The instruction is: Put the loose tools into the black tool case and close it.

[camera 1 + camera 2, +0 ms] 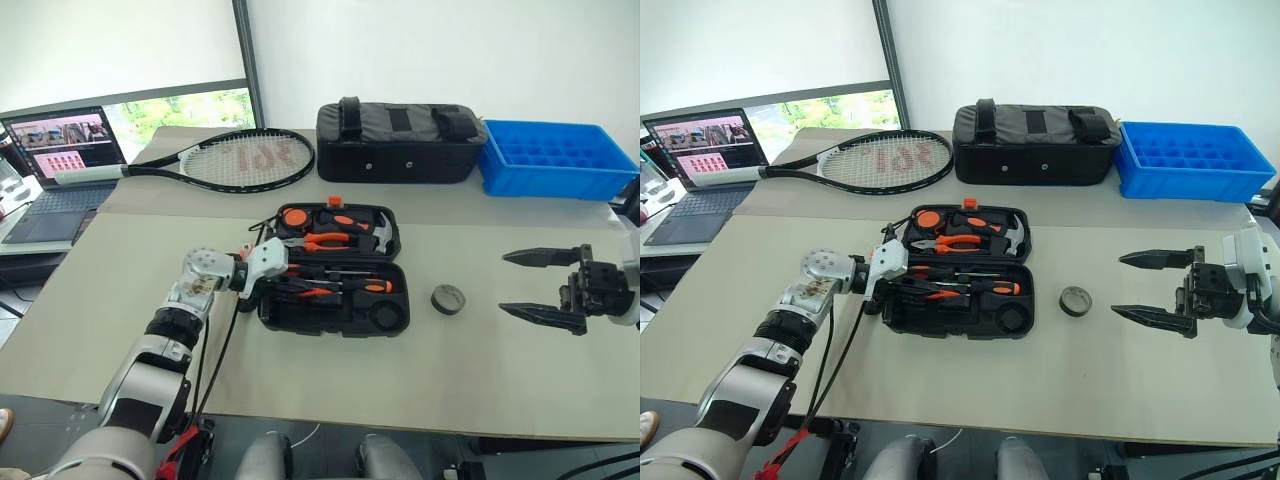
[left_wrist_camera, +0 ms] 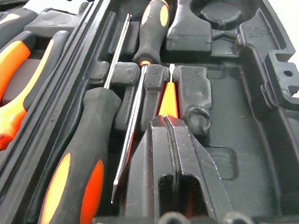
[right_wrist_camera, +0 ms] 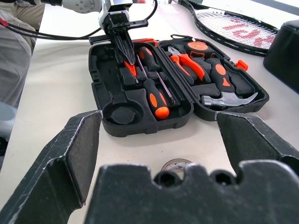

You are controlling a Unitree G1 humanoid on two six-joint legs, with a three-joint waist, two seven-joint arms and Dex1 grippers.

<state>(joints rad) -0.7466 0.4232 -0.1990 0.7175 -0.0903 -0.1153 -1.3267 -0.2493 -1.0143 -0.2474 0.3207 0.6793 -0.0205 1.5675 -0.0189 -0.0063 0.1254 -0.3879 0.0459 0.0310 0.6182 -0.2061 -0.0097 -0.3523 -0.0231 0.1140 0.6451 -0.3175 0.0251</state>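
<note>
The case (image 1: pixel 335 270) is lying open on the table (image 1: pixel 330 385), its two halves side by side, one nearer the robot and one farther. The left gripper (image 1: pixel 283 283) is reaching into the near half from the case's left end, its jaws pressed together on the slim orange screwdriver (image 2: pixel 168 100), which is resting over a moulded slot near that end. Two larger screwdrivers (image 3: pixel 155 95) with orange-and-black handles are sitting in the near half just beside the gripper, laid in opposite directions along the case's length; one shaft (image 2: pixel 132 126) is running right alongside the closed fingers (image 2: pixel 161 172). A round recess (image 3: pixel 122 113) at the right end of the near half is standing empty. The far half is holding pliers (image 1: pixel 325 240), a hammer (image 1: pixel 378 232) and a round orange tape measure (image 1: pixel 295 216).

The tape roll (image 1: pixel 448 298) is lying on the table just to the right of the case, apart from it. The right gripper (image 1: pixel 535 285) is hovering farther right of the roll, above the table, jaws spread wide and holding nothing. Behind the case a racket (image 1: pixel 225 160), a black bag (image 1: pixel 400 142) and a blue tray (image 1: pixel 553 160) are sitting in a row.
</note>
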